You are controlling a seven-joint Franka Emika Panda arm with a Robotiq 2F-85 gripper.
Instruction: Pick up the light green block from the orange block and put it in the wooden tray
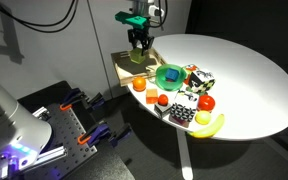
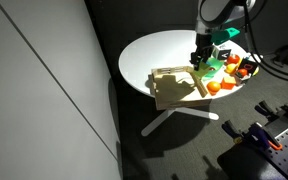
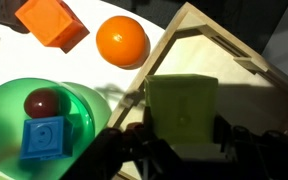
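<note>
starting at the left of the wrist view: the green bowl (image 3: 4,110) sits on the white round table (image 3: 84,70), with a dark red ball (image 3: 44,102) and a blue block (image 3: 46,138) inside it. above the bowl in the frame lies the orange block (image 3: 52,22), its top bare, and just right of it an orange ball (image 3: 121,41). further right is the wooden tray (image 3: 239,60), one side facing the ball. my gripper (image 3: 181,130) pinches the light green block (image 3: 182,100) between its two fingers. the block hangs over the pale floor of the wooden tray — whether it touches the wood i cannot tell.

in an exterior view a grey wall (image 2: 34,80) fills the left side, and the table stands on a dark floor (image 2: 134,150). in both exterior views my gripper points down over the wooden tray — near the table's edge, with the bowl and the other toys beside it.
</note>
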